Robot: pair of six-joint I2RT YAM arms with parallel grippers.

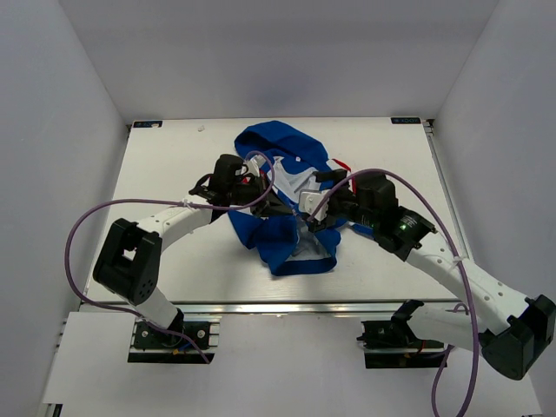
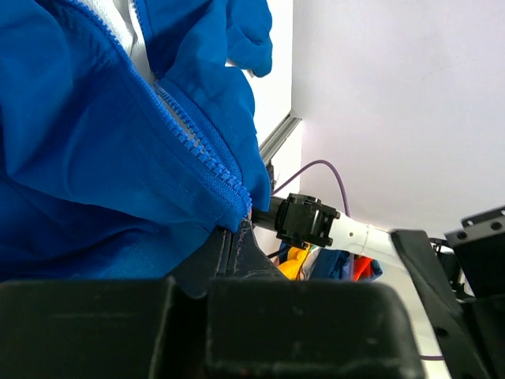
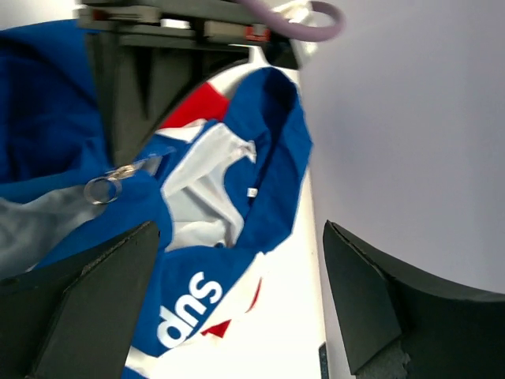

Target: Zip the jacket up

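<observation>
Top external, arms angled inward, left jaws pinching jacket (image 1: 276, 246), right jaws wide

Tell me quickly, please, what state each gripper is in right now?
Left gripper: closed, pinching the jacket beside its zipper.
Right gripper: open, holding nothing.

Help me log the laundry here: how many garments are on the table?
1: the jacket, crumpled in the middle of the table, its zipper edge pinched in the left gripper. Anything beneath it would be hidden.
</observation>
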